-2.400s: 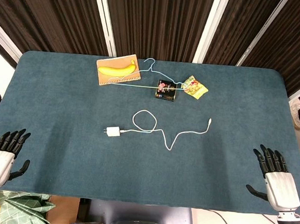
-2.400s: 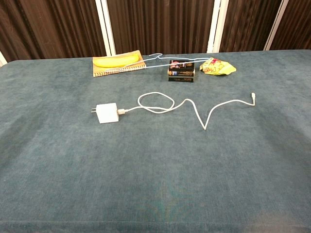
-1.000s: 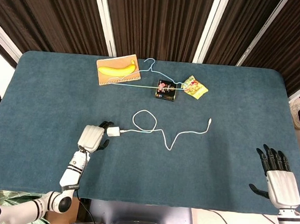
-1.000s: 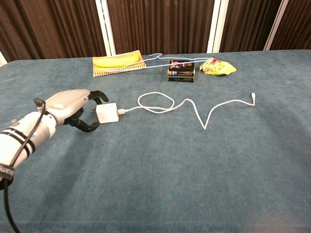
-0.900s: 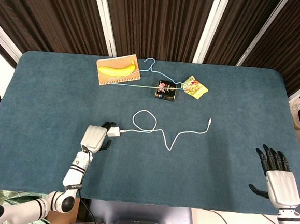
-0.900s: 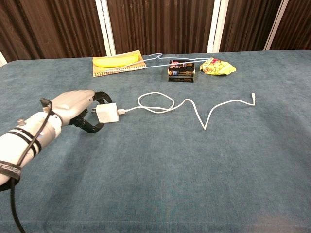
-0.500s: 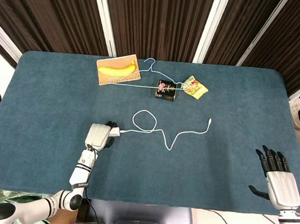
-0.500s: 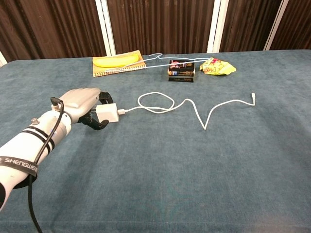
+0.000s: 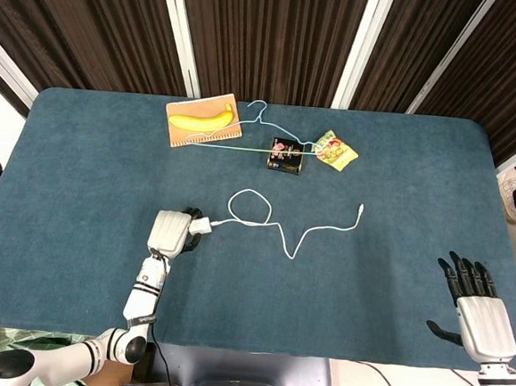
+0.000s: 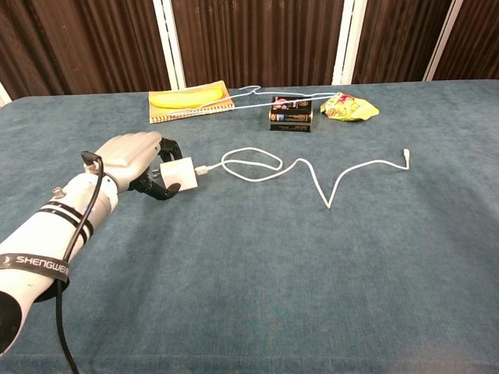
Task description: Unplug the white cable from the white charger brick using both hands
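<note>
The white charger brick (image 10: 182, 174) lies left of the table's middle, tilted, and my left hand (image 10: 137, 160) grips it from the left with its fingers curled around it. In the head view the same left hand (image 9: 170, 231) covers little of the charger brick (image 9: 201, 227). The white cable (image 10: 265, 167) is plugged into the brick's right side, makes a loop, then runs in a zigzag to its free end (image 10: 405, 155). My right hand (image 9: 476, 298) is spread at the table's front right edge, far from the white cable (image 9: 261, 213), holding nothing.
At the back of the teal table (image 9: 402, 178) a banana (image 9: 201, 117) lies on a tan notebook. To its right are a blue wire hanger (image 9: 260, 123), a small black box (image 9: 286, 154) and a yellow snack packet (image 9: 335, 151).
My left hand came in from the front left edge, closed around the charger brick and shifted it slightly back and to the right; the cable's end at the brick moved with it. The right hand stayed put.
</note>
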Motion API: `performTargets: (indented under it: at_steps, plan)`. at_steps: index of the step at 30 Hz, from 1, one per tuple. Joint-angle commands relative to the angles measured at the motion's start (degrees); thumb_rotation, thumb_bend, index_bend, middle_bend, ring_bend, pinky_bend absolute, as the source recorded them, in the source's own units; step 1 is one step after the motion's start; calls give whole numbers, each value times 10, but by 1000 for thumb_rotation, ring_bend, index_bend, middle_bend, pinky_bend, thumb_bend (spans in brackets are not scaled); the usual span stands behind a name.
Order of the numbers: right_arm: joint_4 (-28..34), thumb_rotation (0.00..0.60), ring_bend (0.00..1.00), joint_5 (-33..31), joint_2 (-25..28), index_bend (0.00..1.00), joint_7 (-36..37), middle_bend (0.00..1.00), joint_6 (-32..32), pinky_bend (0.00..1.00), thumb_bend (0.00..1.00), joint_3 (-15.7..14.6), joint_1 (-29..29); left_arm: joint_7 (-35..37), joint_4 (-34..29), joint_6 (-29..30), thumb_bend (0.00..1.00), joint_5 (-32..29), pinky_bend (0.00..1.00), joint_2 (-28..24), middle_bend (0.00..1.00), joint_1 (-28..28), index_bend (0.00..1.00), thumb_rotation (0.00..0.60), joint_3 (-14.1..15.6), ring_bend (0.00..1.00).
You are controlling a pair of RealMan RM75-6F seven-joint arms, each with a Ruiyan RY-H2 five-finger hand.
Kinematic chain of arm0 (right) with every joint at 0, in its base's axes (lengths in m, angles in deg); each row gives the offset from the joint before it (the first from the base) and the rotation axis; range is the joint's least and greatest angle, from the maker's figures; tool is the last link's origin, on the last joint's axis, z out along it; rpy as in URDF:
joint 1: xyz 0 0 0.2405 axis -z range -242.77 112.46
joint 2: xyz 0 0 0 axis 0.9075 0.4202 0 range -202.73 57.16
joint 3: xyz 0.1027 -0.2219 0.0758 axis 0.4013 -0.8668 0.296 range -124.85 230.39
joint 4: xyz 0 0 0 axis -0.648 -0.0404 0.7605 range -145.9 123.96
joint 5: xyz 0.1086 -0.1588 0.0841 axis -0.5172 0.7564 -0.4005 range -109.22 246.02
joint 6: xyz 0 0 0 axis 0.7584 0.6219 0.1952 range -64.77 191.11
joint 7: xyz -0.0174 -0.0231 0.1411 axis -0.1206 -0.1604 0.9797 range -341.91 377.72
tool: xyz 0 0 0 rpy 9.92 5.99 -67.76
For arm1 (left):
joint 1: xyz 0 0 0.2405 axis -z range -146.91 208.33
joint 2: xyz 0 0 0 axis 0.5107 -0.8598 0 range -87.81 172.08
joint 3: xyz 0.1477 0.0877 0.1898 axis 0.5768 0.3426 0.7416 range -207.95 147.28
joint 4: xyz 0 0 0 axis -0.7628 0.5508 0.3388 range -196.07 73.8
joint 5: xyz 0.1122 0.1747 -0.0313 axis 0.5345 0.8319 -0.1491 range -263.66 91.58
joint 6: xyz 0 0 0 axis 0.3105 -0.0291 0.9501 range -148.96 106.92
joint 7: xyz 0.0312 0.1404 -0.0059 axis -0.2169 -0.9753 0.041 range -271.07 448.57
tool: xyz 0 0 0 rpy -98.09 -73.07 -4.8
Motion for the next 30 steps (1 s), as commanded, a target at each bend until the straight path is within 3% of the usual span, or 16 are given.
performTargets:
  at_steps: [1, 6, 11, 16, 19, 23, 30]
  plan:
    - [-8, 600, 0, 11, -10, 0, 0, 0, -6, 0, 151, -2, -7, 19, -39, 4, 560, 5, 1000, -16, 755, -14, 708, 600, 13, 1000]
    - [-18, 600, 0, 62, -42, 39, 51, 0, -31, 0, 151, -5, -44, 43, -123, 24, 596, 34, 1000, -54, 786, -41, 722, 600, 48, 1000]
    - [26, 600, 0, 72, -77, 244, 16, 20, -83, 0, 155, 16, -95, 38, -201, 59, 621, 68, 1000, -88, 801, -64, 725, 600, 77, 1000]
    - [86, 600, 0, 61, -145, 433, -42, 107, -129, 0, 231, 49, -146, 15, -242, 76, 626, 76, 1000, -107, 802, -73, 725, 600, 82, 1000]
    - [94, 600, 0, 40, -191, 528, -71, 144, -153, 0, 261, 68, -172, 3, -254, 78, 627, 74, 1000, -112, 802, -76, 725, 600, 82, 1000]
    - [84, 600, 0, -25, -271, 568, -126, 150, -201, 0, 271, 103, -218, -7, -270, 88, 626, 79, 1000, -117, 803, -80, 725, 600, 84, 1000]
    - [16, 600, 0, -90, -383, 601, -179, 157, -209, 0, 313, 142, -269, -23, -282, 99, 626, 89, 1000, -126, 803, -85, 725, 600, 86, 1000]
